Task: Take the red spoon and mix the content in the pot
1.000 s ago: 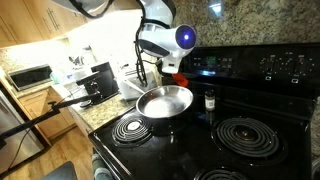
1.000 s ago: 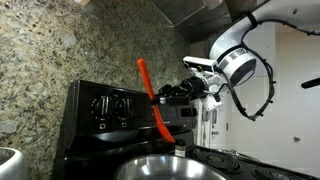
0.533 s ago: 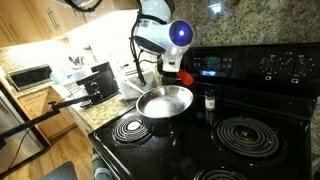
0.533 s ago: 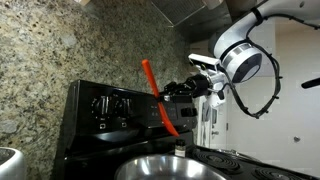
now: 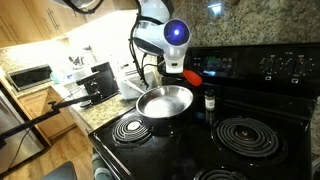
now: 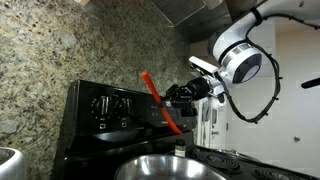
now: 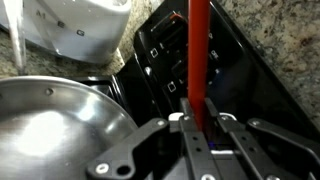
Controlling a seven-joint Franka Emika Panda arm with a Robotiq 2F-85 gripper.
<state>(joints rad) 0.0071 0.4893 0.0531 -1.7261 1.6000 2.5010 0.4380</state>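
Observation:
My gripper (image 7: pixel 200 125) is shut on the red spoon (image 7: pixel 199 55), which runs straight up between the two fingers in the wrist view. In an exterior view the red spoon (image 6: pixel 161 103) hangs tilted from the gripper (image 6: pixel 178 95), its lower end above the rim of the pot (image 6: pixel 175 170). In an exterior view the pot (image 5: pixel 165 101), a shallow shiny silver pan, sits on the back burner below the gripper (image 5: pixel 181 72), with the red spoon (image 5: pixel 190 75) showing beside the wrist. The pot (image 7: pixel 55 125) fills the left of the wrist view. I cannot see any contents in it.
A small dark shaker jar (image 5: pixel 209 101) stands right of the pot on the black stove (image 5: pixel 250 165). The stove's control panel (image 6: pixel 110 108) rises behind, under a granite wall (image 6: pixel 70 50). A white appliance (image 7: pixel 80 25) and countertop clutter (image 5: pixel 90 80) lie beyond the stove's edge.
The gripper with the spoon has shifted a little sideways; the gripper is at the same height as a second ago.

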